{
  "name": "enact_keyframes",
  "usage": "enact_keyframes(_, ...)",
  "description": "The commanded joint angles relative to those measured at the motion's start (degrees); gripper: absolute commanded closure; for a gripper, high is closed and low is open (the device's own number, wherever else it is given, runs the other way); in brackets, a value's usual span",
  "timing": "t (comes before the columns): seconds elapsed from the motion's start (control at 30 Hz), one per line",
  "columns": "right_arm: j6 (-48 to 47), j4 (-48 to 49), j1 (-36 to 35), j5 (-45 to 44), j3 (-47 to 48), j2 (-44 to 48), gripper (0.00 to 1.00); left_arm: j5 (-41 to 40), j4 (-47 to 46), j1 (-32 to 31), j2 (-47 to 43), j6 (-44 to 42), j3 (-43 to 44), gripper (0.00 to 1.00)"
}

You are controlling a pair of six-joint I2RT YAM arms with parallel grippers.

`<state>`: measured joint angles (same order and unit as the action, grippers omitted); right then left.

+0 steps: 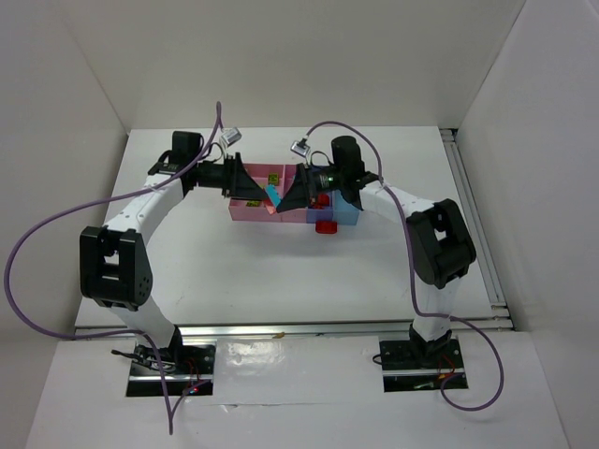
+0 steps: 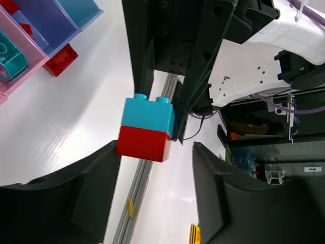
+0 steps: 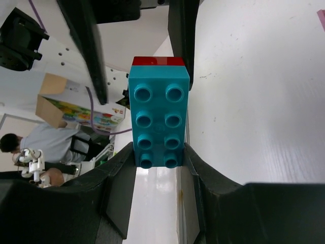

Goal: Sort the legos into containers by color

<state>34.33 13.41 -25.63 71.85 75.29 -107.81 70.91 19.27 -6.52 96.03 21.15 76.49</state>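
dark right fingers point(image 3: 119, 173) fill the bottom of the right wrist view, clamped tight on the near end of a cyan brick point(image 3: 158, 122). its two-by-four stud face looks at the camera, and its long axis runs straight up the frame, away from the fingertips. a red brick point(image 2: 142, 143) is stuck to its underside. in the left wrist view the pair shows end-on, cyan above red, with the studs pointing up the frame.

left fingers point(image 2: 96, 178) stand apart around the pair and grip nothing. the red brick's lower corner sits at one fingertip, and it is unclear whether they touch.

from above, the joined bricks hang in the air between the two sets of fingers, over the pink end of the containers point(image 1: 245, 213). the cyan brick reads there as a slim slanted bar. the left arm point(image 1: 117, 267) curves in from the left and the right arm point(image 1: 440, 243) from the right, their wrists facing each other.

a loose red brick point(image 1: 325, 225) lies on the white worktop point(image 1: 281, 281) just in front of the containers. another cyan piece point(image 2: 6, 57) rests in a pink bin.

white walls point(image 1: 281, 56) enclose the worktop on three sides. a metal rail point(image 1: 299, 329) crosses its near edge and purple cables point(image 1: 19, 262) loop off the arms. behind the bricks in the right wrist view are a cardboard box point(image 3: 56, 96) and a seated person in grey point(image 3: 45, 142).
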Motion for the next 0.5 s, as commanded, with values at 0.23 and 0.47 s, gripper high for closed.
enact_keyframes(0.23, 1.6, 5.9, 0.5, -1.0, -0.5, 2.1, 0.91, 3.0, -0.7, 0.1, -0.8, -0.8, 0.1, 1.00)
enact_keyframes(0.47, 1.6, 5.4, 4.0, -4.2, -2.8, 4.6, 0.91, 0.0, -0.1, 2.3, -2.6, -0.3, -0.7, 1.00)
